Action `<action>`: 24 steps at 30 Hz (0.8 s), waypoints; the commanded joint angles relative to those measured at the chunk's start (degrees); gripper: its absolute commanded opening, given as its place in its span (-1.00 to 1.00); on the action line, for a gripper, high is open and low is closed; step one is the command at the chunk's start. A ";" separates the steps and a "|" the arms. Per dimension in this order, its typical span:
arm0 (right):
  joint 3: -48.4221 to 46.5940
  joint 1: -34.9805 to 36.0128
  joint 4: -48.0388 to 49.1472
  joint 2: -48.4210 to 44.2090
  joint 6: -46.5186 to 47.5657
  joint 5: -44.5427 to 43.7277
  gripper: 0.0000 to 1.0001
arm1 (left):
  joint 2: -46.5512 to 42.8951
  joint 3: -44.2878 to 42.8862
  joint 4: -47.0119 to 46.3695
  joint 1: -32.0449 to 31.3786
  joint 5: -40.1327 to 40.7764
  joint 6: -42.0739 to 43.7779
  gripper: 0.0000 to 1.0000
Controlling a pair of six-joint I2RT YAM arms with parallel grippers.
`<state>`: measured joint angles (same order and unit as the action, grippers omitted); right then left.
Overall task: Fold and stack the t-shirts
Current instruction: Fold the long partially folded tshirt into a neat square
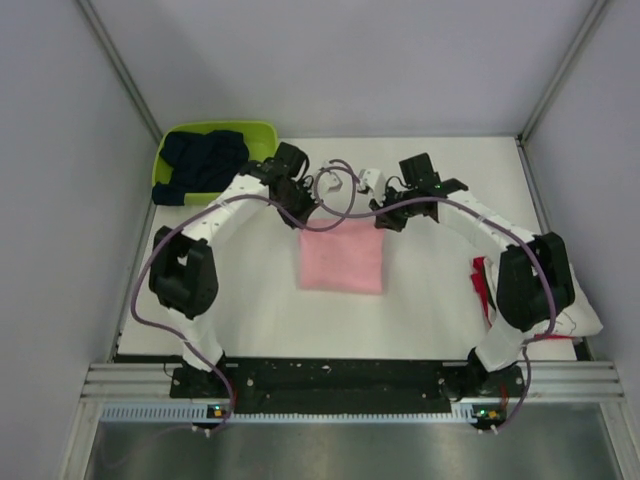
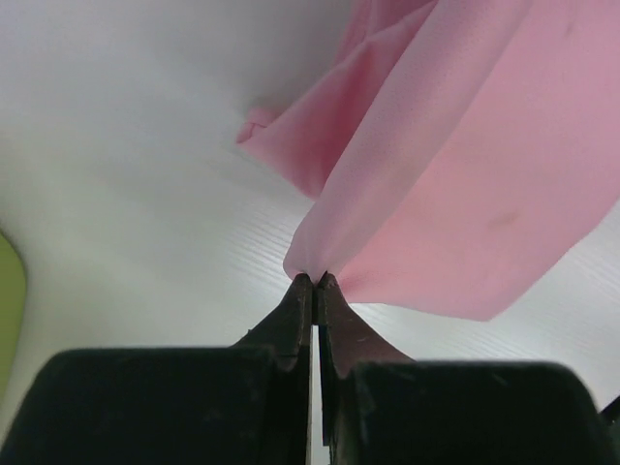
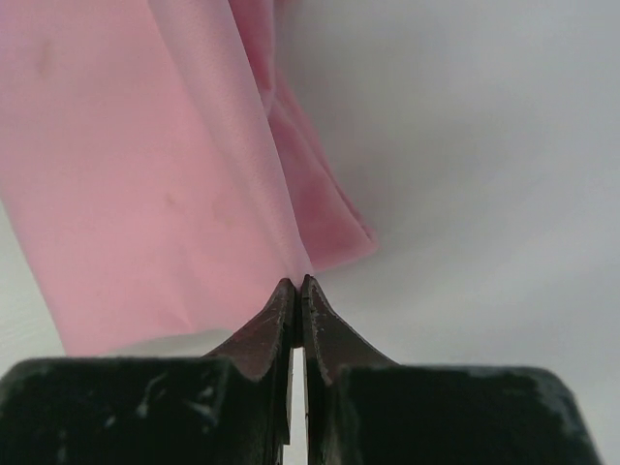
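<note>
The light pink t-shirt (image 1: pixel 341 256) lies mid-table, partly folded, its far edge lifted. My left gripper (image 1: pixel 305 212) is shut on its far left corner; in the left wrist view the gripper (image 2: pixel 315 281) pinches the pink cloth (image 2: pixel 465 174). My right gripper (image 1: pixel 383 217) is shut on the far right corner; in the right wrist view the gripper (image 3: pixel 295 284) pinches the pink cloth (image 3: pixel 126 174). A navy t-shirt (image 1: pixel 203 163) lies in the lime-green basket (image 1: pixel 256 131). A red t-shirt (image 1: pixel 482 283) and a white one (image 1: pixel 584 318) lie at the right, partly hidden by the right arm.
The basket stands at the far left corner. Purple cables (image 1: pixel 335 190) loop between the two wrists above the pink shirt. Grey walls close in the table on three sides.
</note>
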<state>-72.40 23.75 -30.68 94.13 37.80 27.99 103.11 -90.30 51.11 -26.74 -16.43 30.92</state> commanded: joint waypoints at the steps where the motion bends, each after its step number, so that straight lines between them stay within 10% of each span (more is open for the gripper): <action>1: -7.22 -0.81 2.02 5.09 0.34 -0.13 -1.00 | 4.37 -4.53 -3.12 0.02 4.82 -2.70 -1.00; 11: -8.11 -1.95 1.76 10.46 -2.82 -3.38 -1.00 | 12.11 -8.57 -4.36 0.73 5.70 -2.18 -0.96; 14: -8.98 -2.21 3.51 12.91 -5.96 -5.74 -0.89 | 13.43 -9.28 -5.23 0.73 6.93 -2.70 -0.47; 15: -10.12 -2.39 5.52 14.40 -10.60 -8.54 -0.45 | 13.61 -9.63 -6.36 0.73 8.24 -3.05 -0.28; 17: -14.58 -3.09 6.33 17.74 -17.46 -14.16 -0.29 | 13.70 -11.11 -9.17 0.99 12.53 -4.19 0.01; 24: -19.99 -4.59 4.22 14.18 -39.71 -19.91 -0.22 | 7.12 -13.16 -13.14 3.01 11.79 -11.57 0.24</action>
<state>-90.59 20.36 -27.86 114.89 13.69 11.60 117.19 -102.37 42.33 -24.75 -2.28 24.38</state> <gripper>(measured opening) 0.384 0.617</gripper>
